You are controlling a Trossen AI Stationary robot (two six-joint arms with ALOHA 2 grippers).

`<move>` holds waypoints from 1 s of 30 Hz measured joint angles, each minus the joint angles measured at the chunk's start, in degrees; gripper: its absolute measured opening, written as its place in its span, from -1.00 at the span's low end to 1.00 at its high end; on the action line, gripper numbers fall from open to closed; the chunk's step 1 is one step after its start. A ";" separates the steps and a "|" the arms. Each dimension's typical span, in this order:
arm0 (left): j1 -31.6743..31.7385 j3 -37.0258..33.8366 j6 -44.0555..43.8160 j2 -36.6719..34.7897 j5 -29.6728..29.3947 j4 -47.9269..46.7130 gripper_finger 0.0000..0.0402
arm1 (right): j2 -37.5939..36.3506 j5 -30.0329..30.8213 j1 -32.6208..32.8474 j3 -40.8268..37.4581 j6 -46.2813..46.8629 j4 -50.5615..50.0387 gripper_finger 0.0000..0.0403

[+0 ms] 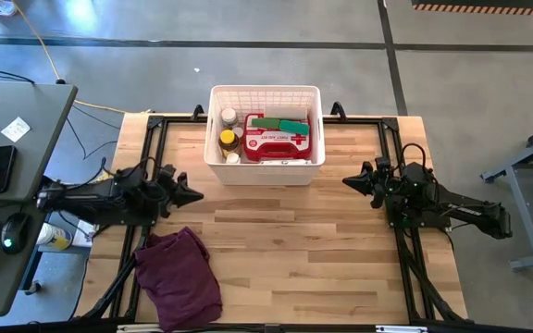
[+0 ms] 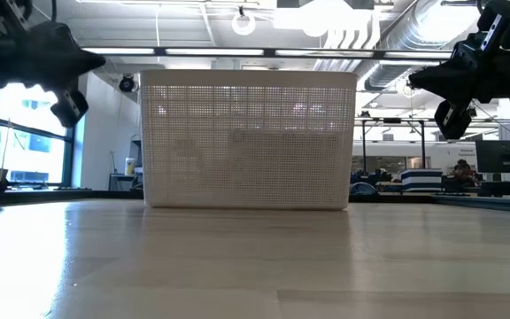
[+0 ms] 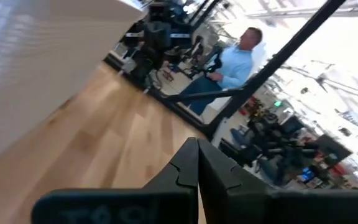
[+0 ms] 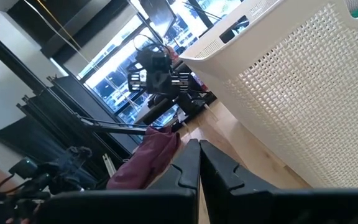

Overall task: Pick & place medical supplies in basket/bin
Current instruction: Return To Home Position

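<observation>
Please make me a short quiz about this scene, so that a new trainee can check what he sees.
1. True or false: the red first-aid case lies inside the white basket.
2. Fill in: the left gripper and the right gripper are both ___ (open or shut).
3. Choose: the purple cloth lies A) on the table, at the left arm's side; B) on the table, at the right arm's side; C) in the basket.
Key: 1 true; 2 shut; 3 A.

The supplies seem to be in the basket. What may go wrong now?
The purple cloth lies close beside the left arm, so it may snag if that arm folds back. The left end effector and right end effector, both shut, sit close to the basket; a wide swing might bump it.
</observation>
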 joint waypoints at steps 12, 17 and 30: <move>16.01 0.11 2.90 2.53 5.27 -2.55 -0.74 | 0.00 0.00 0.00 0.00 0.00 -0.02 -1.00; 17.73 0.11 2.93 2.90 0.82 -3.17 -0.51 | 0.00 -0.02 0.00 0.00 0.00 -0.02 -1.00; 17.84 0.11 28.67 2.91 -1.07 -3.61 -0.48 | 0.02 1.07 0.02 0.00 -14.95 -0.35 -1.00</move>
